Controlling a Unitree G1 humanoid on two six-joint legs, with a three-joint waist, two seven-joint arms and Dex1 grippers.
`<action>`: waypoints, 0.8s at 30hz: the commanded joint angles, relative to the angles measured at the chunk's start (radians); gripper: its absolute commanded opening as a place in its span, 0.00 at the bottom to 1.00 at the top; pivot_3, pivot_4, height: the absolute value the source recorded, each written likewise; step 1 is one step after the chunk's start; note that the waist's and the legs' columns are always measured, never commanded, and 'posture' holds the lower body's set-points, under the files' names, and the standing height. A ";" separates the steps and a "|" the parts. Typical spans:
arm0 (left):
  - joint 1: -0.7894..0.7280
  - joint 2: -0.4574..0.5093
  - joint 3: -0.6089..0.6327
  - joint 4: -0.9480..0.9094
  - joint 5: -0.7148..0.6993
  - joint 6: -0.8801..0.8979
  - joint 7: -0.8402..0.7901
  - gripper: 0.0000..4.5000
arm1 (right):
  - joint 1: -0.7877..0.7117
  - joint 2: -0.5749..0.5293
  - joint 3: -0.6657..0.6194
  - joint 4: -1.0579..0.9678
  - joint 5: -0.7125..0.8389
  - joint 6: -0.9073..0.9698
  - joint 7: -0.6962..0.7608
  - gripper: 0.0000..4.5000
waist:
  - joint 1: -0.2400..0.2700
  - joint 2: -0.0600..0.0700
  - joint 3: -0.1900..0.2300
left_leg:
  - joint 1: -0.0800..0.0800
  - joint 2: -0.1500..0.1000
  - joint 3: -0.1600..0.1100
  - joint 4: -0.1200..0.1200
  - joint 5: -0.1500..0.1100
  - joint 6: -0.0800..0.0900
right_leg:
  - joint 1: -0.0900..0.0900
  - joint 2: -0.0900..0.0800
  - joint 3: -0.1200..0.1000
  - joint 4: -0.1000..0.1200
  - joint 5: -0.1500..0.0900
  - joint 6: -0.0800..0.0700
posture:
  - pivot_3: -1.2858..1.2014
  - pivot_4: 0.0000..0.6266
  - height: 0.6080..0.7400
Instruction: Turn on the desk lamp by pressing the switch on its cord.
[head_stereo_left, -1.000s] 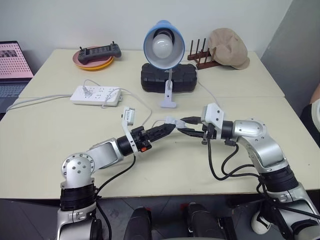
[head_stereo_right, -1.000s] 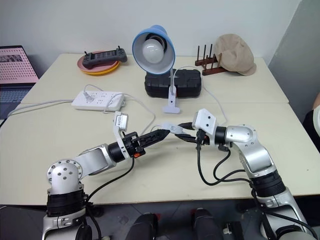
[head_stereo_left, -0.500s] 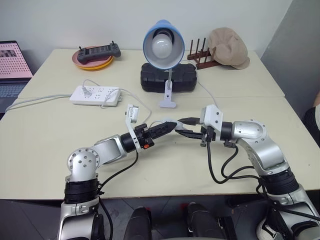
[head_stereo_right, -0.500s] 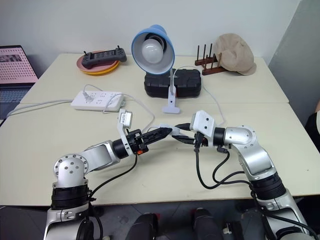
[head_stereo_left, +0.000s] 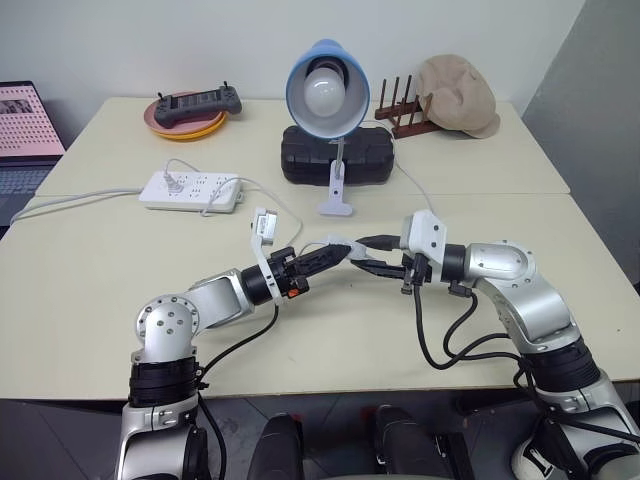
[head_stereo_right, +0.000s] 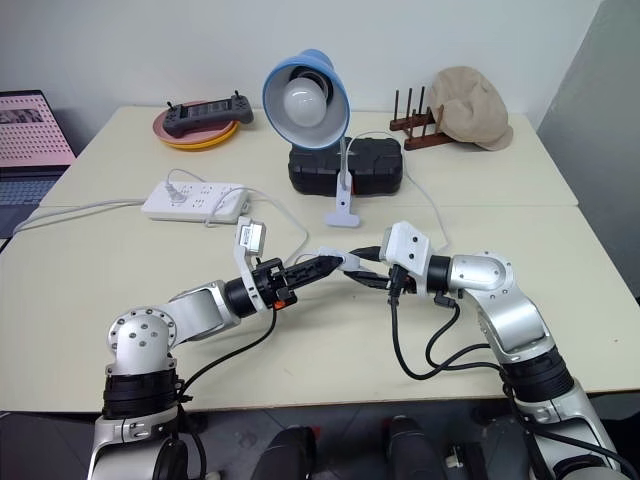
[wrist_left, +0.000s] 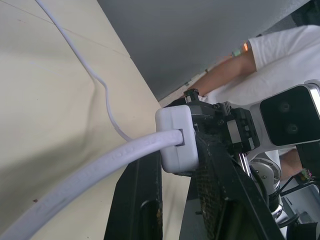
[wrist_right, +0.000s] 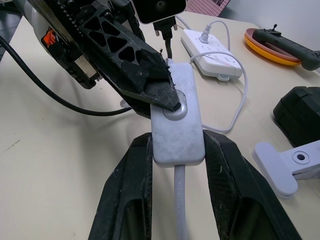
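White switch (wrist_right: 177, 120) clamped in right gripper (wrist_right: 176, 165), clenched left gripper (wrist_right: 167, 100) pressing it, above bare mid-table (head_stereo_left: 90, 290).

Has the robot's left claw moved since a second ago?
Yes. The left gripper edged toward the lamp's clip base and shut, its tip now pressing the switch.

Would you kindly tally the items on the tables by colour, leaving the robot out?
White: 2, power strip, switch
Blue: 1, desk lamp
Black: 2, case, controller
Beige: 1, cap
Brown: 1, rack
Orange-yellow: 1, plate
Pinkish-red: 1, plate
Total: 9
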 joint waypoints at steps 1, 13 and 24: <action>-0.010 0.002 0.023 -0.026 -0.046 0.005 0.018 0.13 | 0.006 -0.008 -0.022 -0.036 0.016 -0.015 0.000 0.24 | 0.000 0.000 0.000 | 0.000 0.000 0.000 0.000 0.000 0.000 | 0.000 0.000 0.000 0.000 0.000 0.000 | 0.52 0.24 1.00; 0.026 -0.022 0.087 0.010 -0.382 0.009 0.237 0.12 | 0.036 -0.012 -0.038 0.013 0.017 -0.063 -0.006 0.24 | 0.001 0.000 0.000 | -0.001 0.000 0.000 -0.001 0.000 0.000 | 0.000 0.000 0.000 -0.001 0.000 0.000 | 0.52 0.24 1.00; 0.072 0.015 0.040 -0.043 -0.513 -0.064 0.372 0.12 | 0.040 -0.019 -0.034 0.037 0.023 -0.090 -0.016 0.24 | 0.004 0.000 0.000 | -0.001 0.000 0.000 -0.001 0.000 0.000 | 0.000 0.000 0.000 -0.002 0.000 -0.001 | 0.52 0.24 1.00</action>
